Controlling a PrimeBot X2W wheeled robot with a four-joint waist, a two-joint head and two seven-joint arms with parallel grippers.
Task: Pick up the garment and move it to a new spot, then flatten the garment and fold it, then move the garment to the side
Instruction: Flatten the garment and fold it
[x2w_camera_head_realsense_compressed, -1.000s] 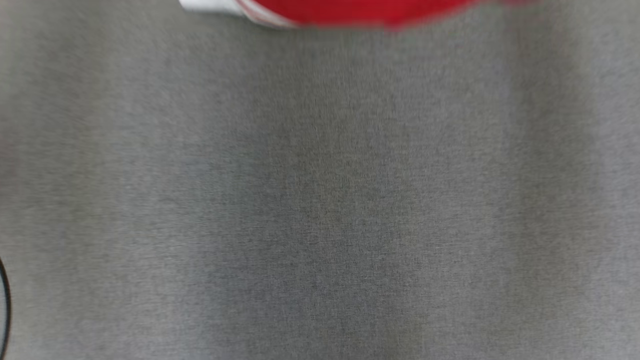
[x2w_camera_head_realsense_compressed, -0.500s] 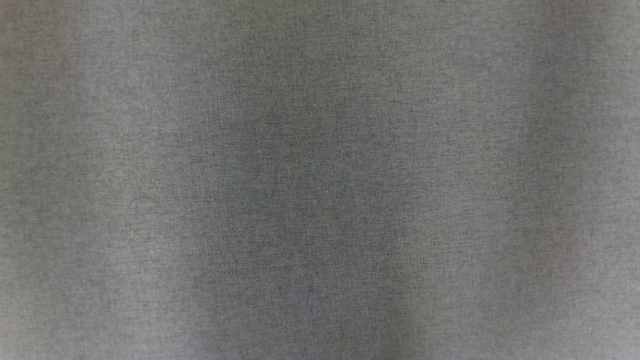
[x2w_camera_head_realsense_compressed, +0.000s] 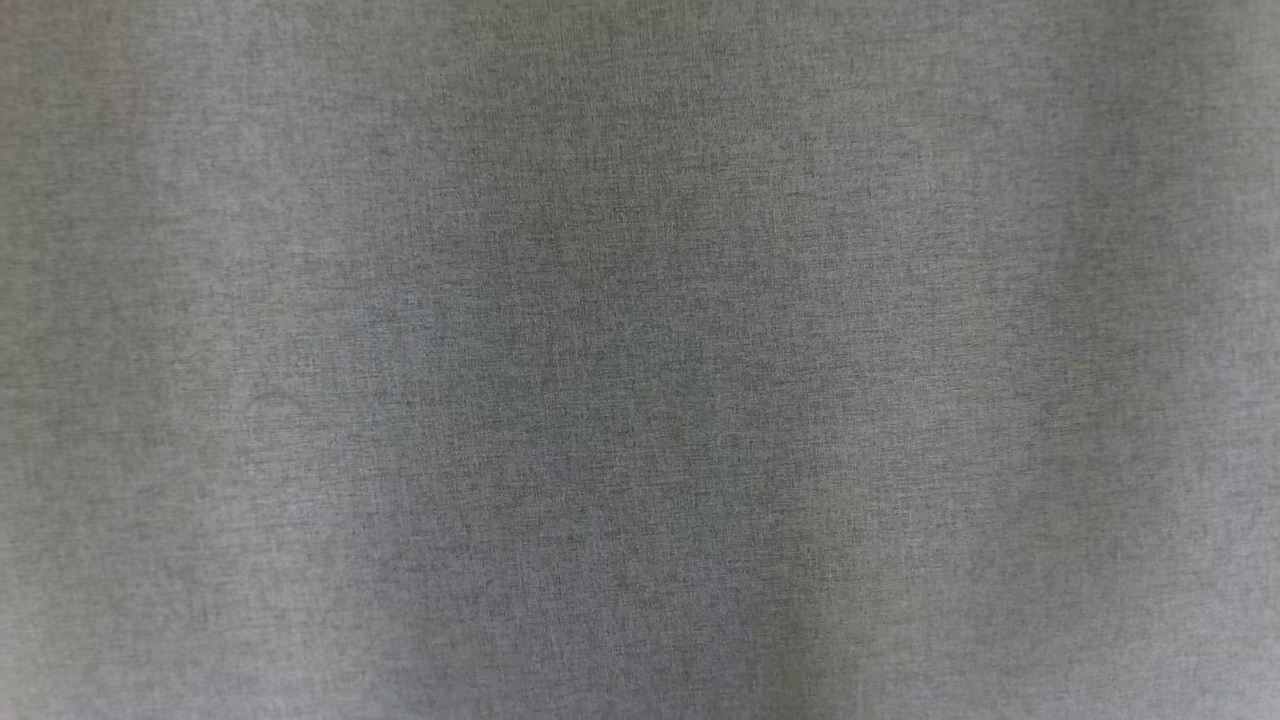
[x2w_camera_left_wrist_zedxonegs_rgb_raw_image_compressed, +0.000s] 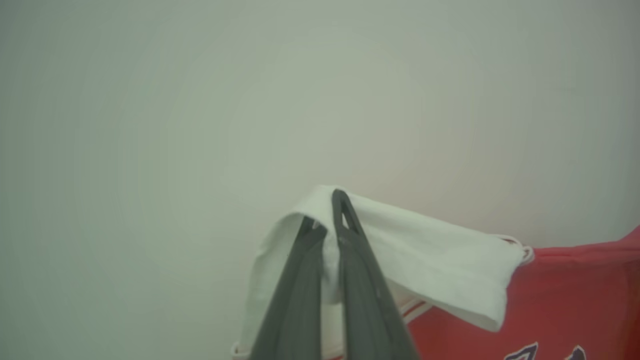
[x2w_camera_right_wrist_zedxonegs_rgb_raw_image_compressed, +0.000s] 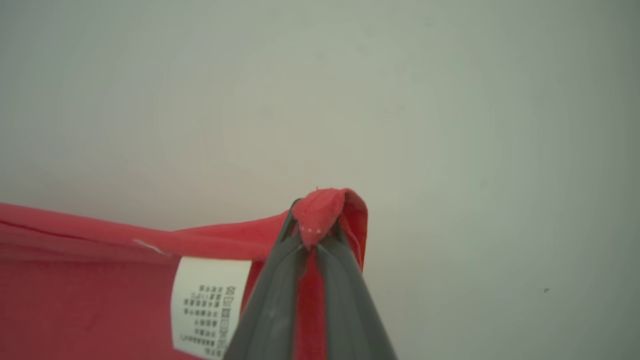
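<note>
Left gripper (x2w_camera_left_wrist_zedxonegs_rgb_raw_image_compressed: 325, 214) clamped on the red shirt's (x2w_camera_left_wrist_zedxonegs_rgb_raw_image_compressed: 575, 290) white sleeve (x2w_camera_left_wrist_zedxonegs_rgb_raw_image_compressed: 440, 270). Right gripper (x2w_camera_right_wrist_zedxonegs_rgb_raw_image_compressed: 312, 234) pinches its red edge, care label (x2w_camera_right_wrist_zedxonegs_rgb_raw_image_compressed: 210, 305) just beside.

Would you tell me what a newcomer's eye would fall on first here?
The red garment stands out, pinched at two spots: the left gripper is shut on its white section in the left wrist view, the right gripper on a red edge beside a white care label in the right wrist view. The head view shows a plain grey surface.
</note>
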